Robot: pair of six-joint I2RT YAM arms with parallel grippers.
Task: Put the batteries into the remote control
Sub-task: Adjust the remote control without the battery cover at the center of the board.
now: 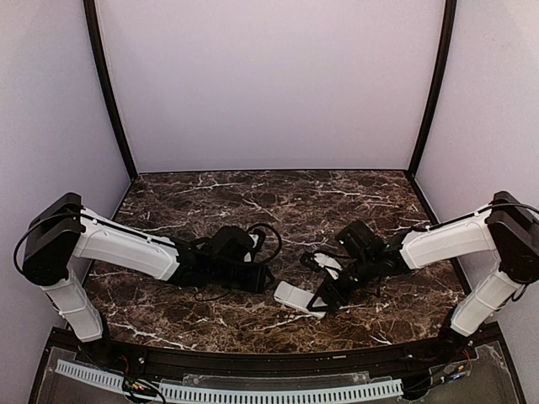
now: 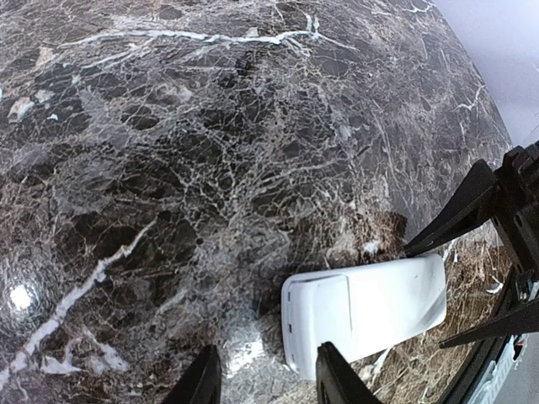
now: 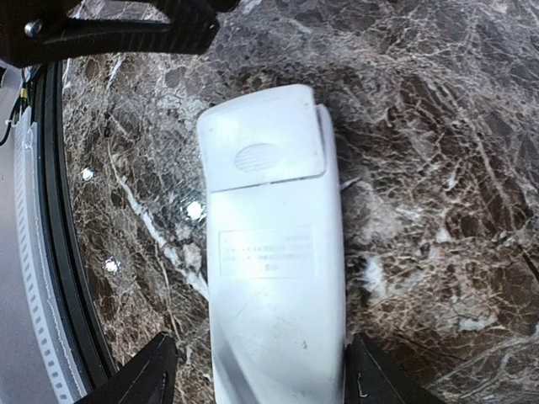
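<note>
My right gripper [image 3: 261, 380] is spread, its two black fingers [image 3: 156, 374] straddling the near end of the small white rectangular plastic remote control [image 3: 274, 278]. A strip of tabletop shows between one finger and the casing. The other finger sits right at the casing's edge, and I can't be sure it actually touches, so I read the grip as released rather than clamped.

The remote control lies flat with its plain back up, near the front edge of the table and between the two arms. The back is smooth and glossy, with rounded corners. A pale label with faint lines of print too small to read sits at the middle. At the far end is a squarish white battery cover [image 3: 263, 135] with a small oval ribbed thumb patch. The cover looks slightly skewed on the body, leaving a sliver of casing exposed along one side.

My left gripper [image 2: 268, 374] is also spread, with nothing between its dark fingertips [image 2: 205, 380]. It hovers low just beside the remote control's cover end.

Everything rests on a dark brown polished marble-patterned tabletop [image 1: 253, 202], veined in white and catching bright glints of light.
</note>
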